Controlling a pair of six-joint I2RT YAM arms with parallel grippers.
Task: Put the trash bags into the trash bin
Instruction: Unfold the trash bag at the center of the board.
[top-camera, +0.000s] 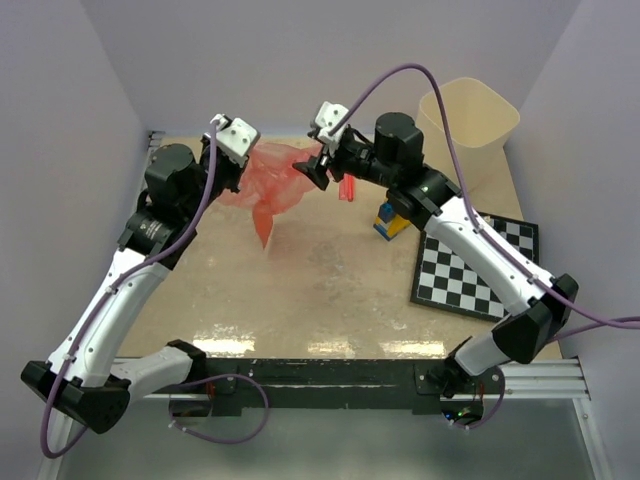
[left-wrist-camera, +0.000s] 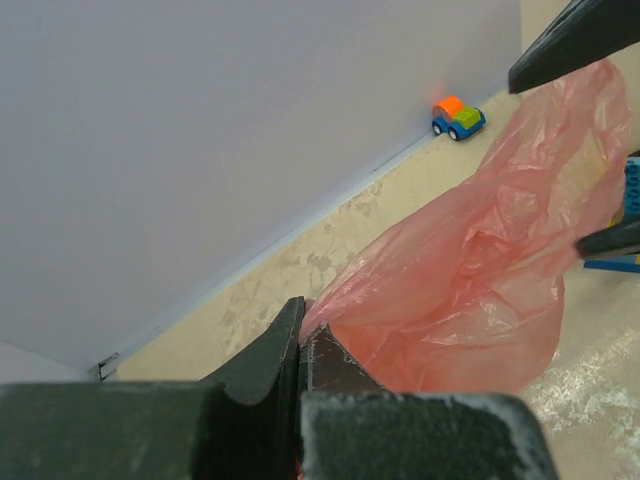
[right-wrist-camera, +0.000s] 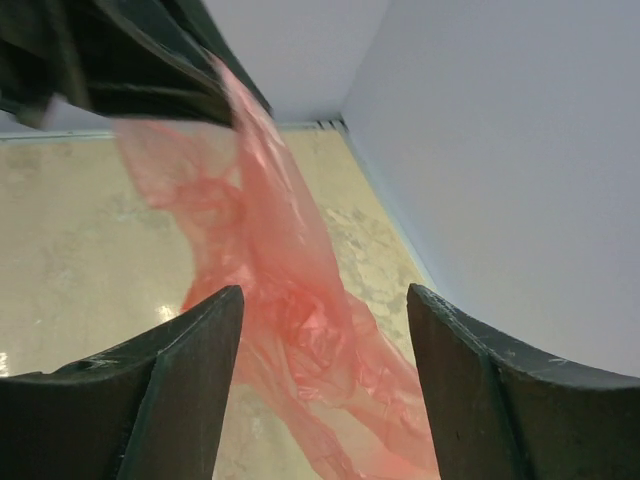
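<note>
At the far-left part of the worktop (top-camera: 330, 290), raised off it: left end effector (left-wrist-camera: 300, 335), fingers pressed together, pinching one edge of the trash bag (left-wrist-camera: 470, 290). Thin red film bunches right at the pinch point, then fans out away from it.

Right end effector (right-wrist-camera: 325, 295) faces it from the other side. Its fingers (right-wrist-camera: 190, 370) are spread wide and grip nothing. The bag hangs down through the gap between them; contact with either finger is hard to judge. From the left wrist view, the two dark finger ends of the right unit show above and below the bag's far edge, well apart from each other.

Bag itself: translucent, crinkled, stretched between the two arms, tapering to a loose tail that droops toward the near side. Cannot tell whether the tail tip touches the worktop.

Just right of the right end effector, a red strip (top-camera: 347, 188) stands by itself. Near it, toward the near side, a yellow-and-blue block stack (top-camera: 390, 220). Beyond that, a checkerboard (top-camera: 475, 260) lies flat under the right forearm.

Trash bin (top-camera: 470, 115): cream, upright, mouth open, far-right corner against the wall, well apart from the bag.

Small toy car (left-wrist-camera: 458, 117), orange, green and blue, sits at the foot of the back wall.
</note>
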